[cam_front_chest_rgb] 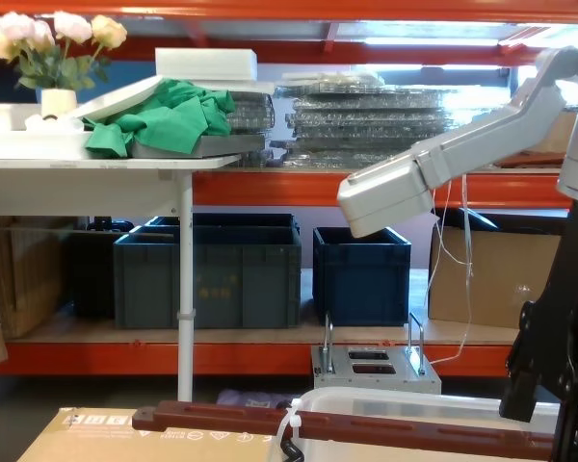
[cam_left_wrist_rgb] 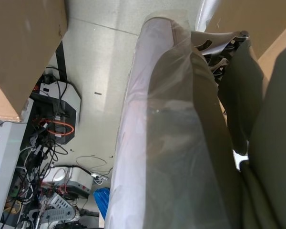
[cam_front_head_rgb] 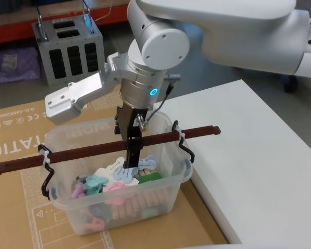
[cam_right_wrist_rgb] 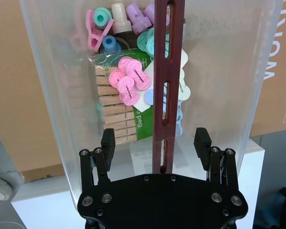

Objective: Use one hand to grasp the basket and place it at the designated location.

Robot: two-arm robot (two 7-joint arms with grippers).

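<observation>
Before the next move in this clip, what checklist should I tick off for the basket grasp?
1. Right pincer open: ok, fingers apart.
2. Bar handle between its fingers: ok, touched by neither.
3. Grip on the handle: not ok, not yet closed.
4. Zip ties at both handle ends: ok.
5. Basket resting on cardboard box: ok.
6. Designated location: cannot tell which spot; a white table stands to the basket's right.
</observation>
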